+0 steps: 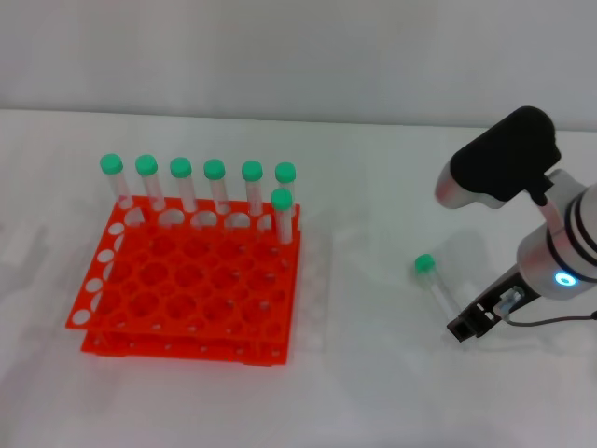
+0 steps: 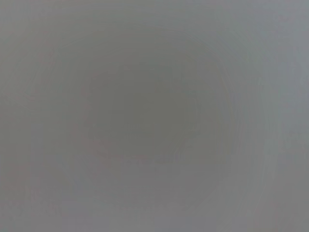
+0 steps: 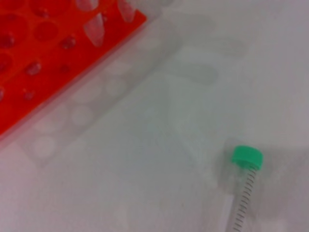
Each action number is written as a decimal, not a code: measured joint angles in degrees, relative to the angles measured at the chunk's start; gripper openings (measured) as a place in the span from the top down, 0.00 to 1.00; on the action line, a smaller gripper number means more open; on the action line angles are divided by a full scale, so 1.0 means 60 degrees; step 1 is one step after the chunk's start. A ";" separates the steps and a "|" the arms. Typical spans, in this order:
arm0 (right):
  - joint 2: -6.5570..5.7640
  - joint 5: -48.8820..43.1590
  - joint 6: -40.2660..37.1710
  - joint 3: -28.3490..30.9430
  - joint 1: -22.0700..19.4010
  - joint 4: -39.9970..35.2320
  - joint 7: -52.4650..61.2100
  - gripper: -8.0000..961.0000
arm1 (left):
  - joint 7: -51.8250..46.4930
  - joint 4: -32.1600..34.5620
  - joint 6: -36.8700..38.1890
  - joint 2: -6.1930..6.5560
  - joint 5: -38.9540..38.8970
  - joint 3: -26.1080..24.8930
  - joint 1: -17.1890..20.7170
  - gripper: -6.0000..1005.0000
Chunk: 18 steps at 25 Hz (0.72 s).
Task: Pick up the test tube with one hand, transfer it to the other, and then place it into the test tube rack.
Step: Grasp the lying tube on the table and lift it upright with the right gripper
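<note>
The test tube (image 1: pixel 437 285) lies on the white table at the right, with its green cap pointing away from me. It also shows in the right wrist view (image 3: pixel 244 188), lying flat. My right gripper (image 1: pixel 469 322), on the blue-ring wrist, is low over the table at the tube's rounded end. The orange-red test tube rack (image 1: pixel 187 289) stands at the left; its corner shows in the right wrist view (image 3: pixel 43 58). My left gripper is out of view, and the left wrist view shows only blank grey.
Several green-capped tubes (image 1: pixel 215 191) stand in the rack's back row, and one more (image 1: pixel 281 217) stands in the second row at the right end. The white table (image 1: pixel 364 373) stretches between the rack and the lying tube.
</note>
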 joint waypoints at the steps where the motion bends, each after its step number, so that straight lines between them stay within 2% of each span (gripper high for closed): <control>1: 0.0005 0.0022 -0.0025 -0.0054 0.0059 0.0063 0.0000 0.31 | 0.0000 -0.0007 0.0002 -0.0001 0.0000 0.0000 0.0000 0.33; 7: 0.0027 0.0112 -0.0114 -0.0110 0.0349 0.0475 0.0002 0.48 | 0.0019 -0.0054 0.0007 -0.0002 -0.0003 0.0000 0.0000 0.34; 18: 0.0032 0.0121 -0.0262 -0.0257 0.0800 0.1398 0.0005 0.53 | 0.0058 -0.0073 0.0024 -0.0017 -0.0005 0.0000 -0.0005 0.34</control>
